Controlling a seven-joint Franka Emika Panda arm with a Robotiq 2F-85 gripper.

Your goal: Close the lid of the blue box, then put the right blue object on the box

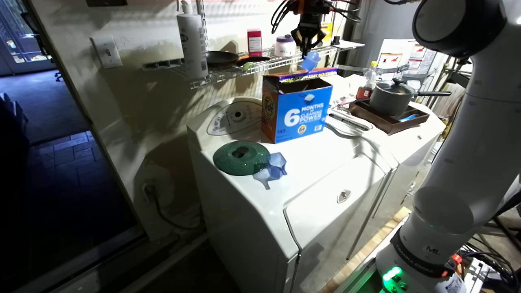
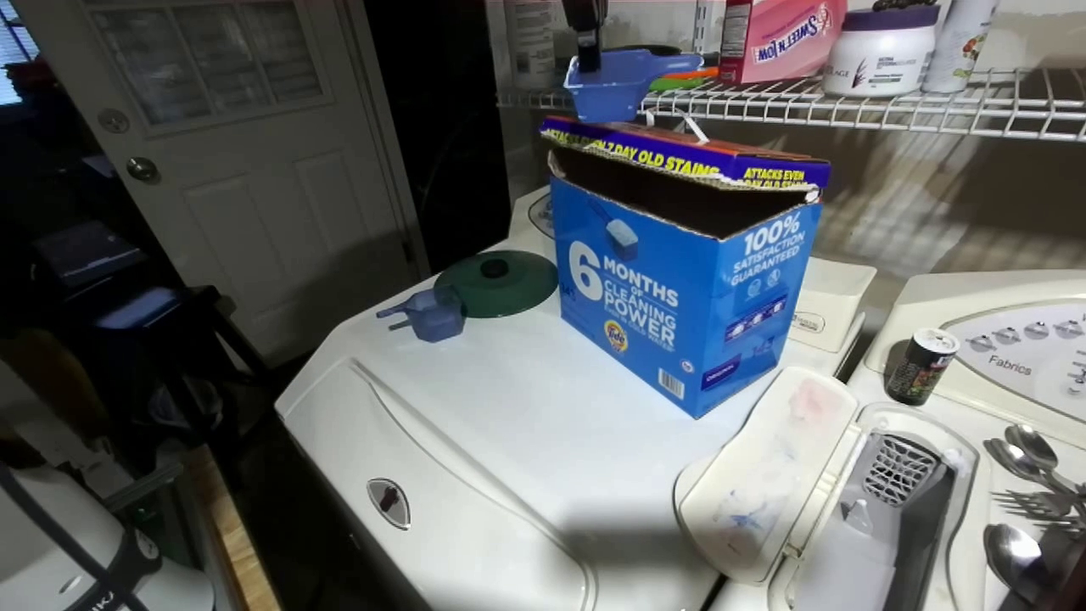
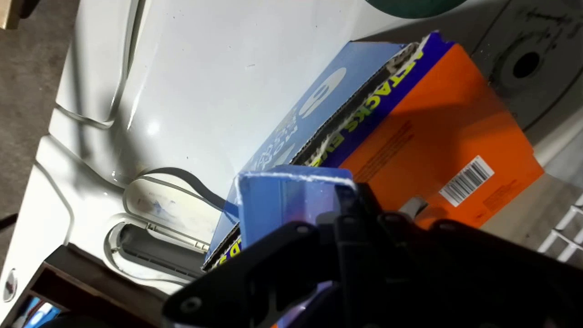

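The blue box (image 1: 303, 118) stands upright on the white washer, its blue front with a white "6" also showing in an exterior view (image 2: 628, 288). Its lid (image 2: 679, 154), orange on top with a purple edge, sits ajar toward the back; a dark gap shows at the front. The lid's orange top shows in the wrist view (image 3: 428, 136). My gripper (image 1: 305, 53) is shut on a translucent blue scoop (image 2: 611, 89) by its wall, over the lid; whether they touch I cannot tell. Blue scoop shapes (image 1: 268, 173), perhaps two overlapping, lie on the washer.
A round green pot lid (image 1: 241, 158) lies beside the loose scoop shapes. A wire shelf (image 2: 848, 106) with bottles and boxes runs behind the box. A white open container (image 2: 772, 484) and a brown tray (image 1: 388, 126) with a pot stand to the box's side.
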